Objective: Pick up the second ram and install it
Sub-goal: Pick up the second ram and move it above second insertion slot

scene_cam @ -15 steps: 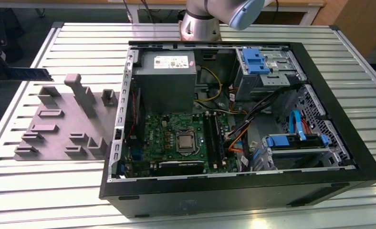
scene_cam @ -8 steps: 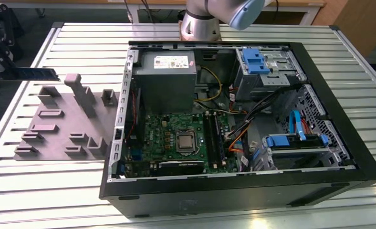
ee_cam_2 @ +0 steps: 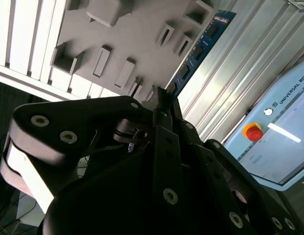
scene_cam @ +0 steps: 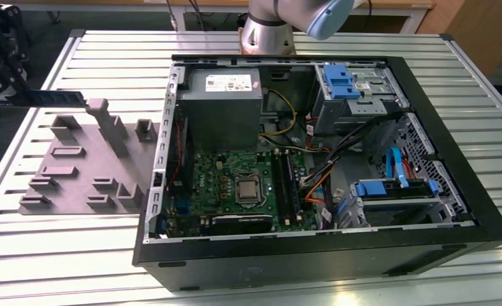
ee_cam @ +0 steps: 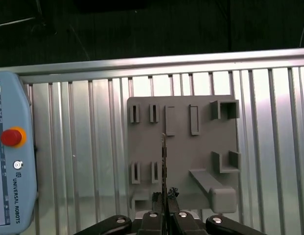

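There is one ram (scene_cam: 52,98), one claw (scene_cam: 9,89), one grey fixture (scene_cam: 81,162), one open case (scene_cam: 455,159) with one motherboard (scene_cam: 225,182) and one power supply (scene_cam: 221,95) inside, and two blue caddies (scene_cam: 340,80). The wrist views add one pendant (ee_cam: 12,186) with one red button (ee_cam: 11,137). All of these rest on one slatted table (scene_cam: 81,255), apart from the ram and the claw. In the exterior view the claw is cut off by the frame edge at about ten o'clock. The arm (scene_cam: 272,25) is cut off at twelve o'clock. The black slots (scene_cam: 283,185) on the motherboard are too crowded to count, and it is hard to tell whether any of them is filled. The pendant is cut off by the frame edge in both wrist views. In the second wrist view the claw's own body hides much of the table. In the first wrist view the ram (ee_cam: 164,156) appears edge-on as a thin line. The claw (ee_cam: 164,197) is closed narrow on the middle of the ram, its fingers (ee_cam: 152,215) pressed against both faces. The ram is held level, clear of the case. In the exterior view it is at ten o'clock of the case and eleven o'clock of the fixture. One free end is near a tall post of the fixture, and contact cannot be judged. In the second wrist view the ram (ee_cam_2: 200,46) juts from the claw (ee_cam_2: 164,97) across the fixture (ee_cam_2: 127,34) edge.
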Available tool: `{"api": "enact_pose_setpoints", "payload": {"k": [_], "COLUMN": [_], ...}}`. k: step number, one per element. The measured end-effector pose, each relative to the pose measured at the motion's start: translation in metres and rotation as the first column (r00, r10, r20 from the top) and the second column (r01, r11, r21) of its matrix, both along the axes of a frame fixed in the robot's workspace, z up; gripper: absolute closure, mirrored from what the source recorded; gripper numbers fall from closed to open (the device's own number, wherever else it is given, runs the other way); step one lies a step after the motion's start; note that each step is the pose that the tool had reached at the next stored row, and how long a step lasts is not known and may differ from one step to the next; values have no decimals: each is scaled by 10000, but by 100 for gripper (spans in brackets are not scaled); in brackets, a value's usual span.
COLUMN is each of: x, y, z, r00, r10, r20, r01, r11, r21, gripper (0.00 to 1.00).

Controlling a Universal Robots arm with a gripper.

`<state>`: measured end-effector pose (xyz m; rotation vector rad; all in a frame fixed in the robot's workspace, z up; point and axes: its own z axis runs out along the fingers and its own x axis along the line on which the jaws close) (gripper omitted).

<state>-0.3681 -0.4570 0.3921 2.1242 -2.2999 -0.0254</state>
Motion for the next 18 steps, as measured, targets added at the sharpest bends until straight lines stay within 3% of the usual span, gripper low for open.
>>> {"api": "enact_pose_setpoints", "payload": {"k": [18], "x": [226], "y": [0], "z": [0], "r00": [10000], "r10": [0], "r20": [-1], "r01": [0], "r11": [10000], "r21": [1], "gripper": [86]}}
